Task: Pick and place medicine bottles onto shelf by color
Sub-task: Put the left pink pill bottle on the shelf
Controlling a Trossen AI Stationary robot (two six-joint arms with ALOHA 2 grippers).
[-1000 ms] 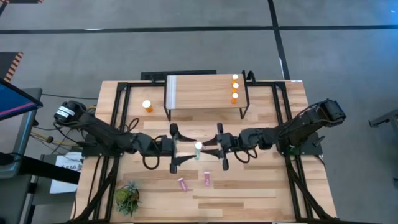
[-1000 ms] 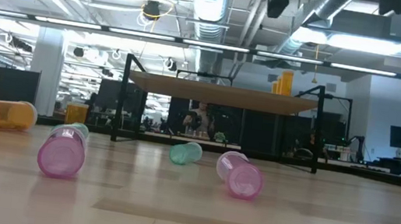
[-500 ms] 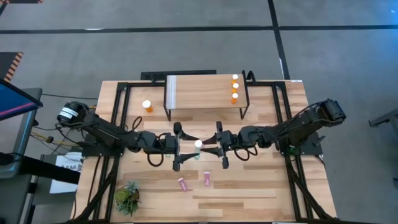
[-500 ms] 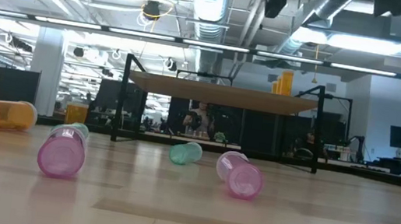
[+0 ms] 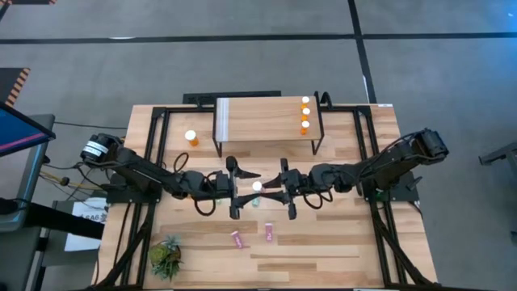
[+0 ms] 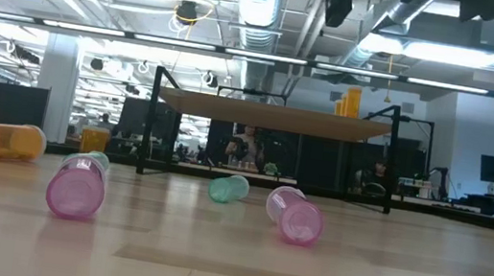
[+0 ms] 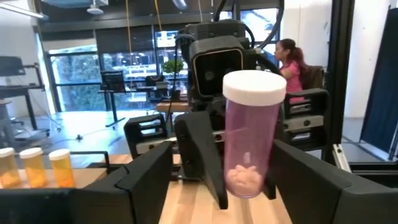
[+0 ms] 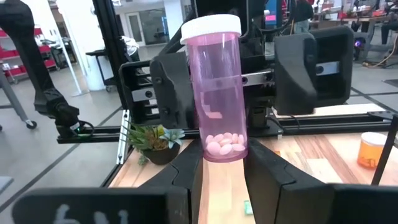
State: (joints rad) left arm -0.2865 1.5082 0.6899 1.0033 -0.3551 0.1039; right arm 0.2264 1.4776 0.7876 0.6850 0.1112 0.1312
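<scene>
My right gripper (image 5: 263, 190) is shut on a pink medicine bottle (image 8: 219, 93) with a white cap, held over the table's middle in front of the shelf (image 5: 258, 117). My left gripper (image 5: 240, 190) is open and faces it. Its two fingers stand on either side of the bottle (image 7: 249, 137) without touching it. Three orange bottles (image 5: 305, 114) stand on the shelf's right end. Two orange bottles (image 5: 191, 138), two teal bottles (image 6: 228, 188) and two pink bottles (image 5: 237, 239) (image 5: 268, 234) are on the table. My right gripper pinches the pink bottle's lower body (image 8: 225, 149) between its two fingers. The fingers (image 8: 264, 177) come level from the table's right side. The bottle stands upright with its cap up, lifted clear of the table.
A small green plant (image 5: 166, 257) stands at the near left corner. The shelf's black legs (image 5: 216, 147) (image 5: 316, 144) stand just beyond the grippers. A person sits in the room behind (image 7: 292, 59).
My left gripper has moved toward the table's right edge, closing in on the pink bottle until its open fingers flank it. My right gripper and the bottle have kept still.
</scene>
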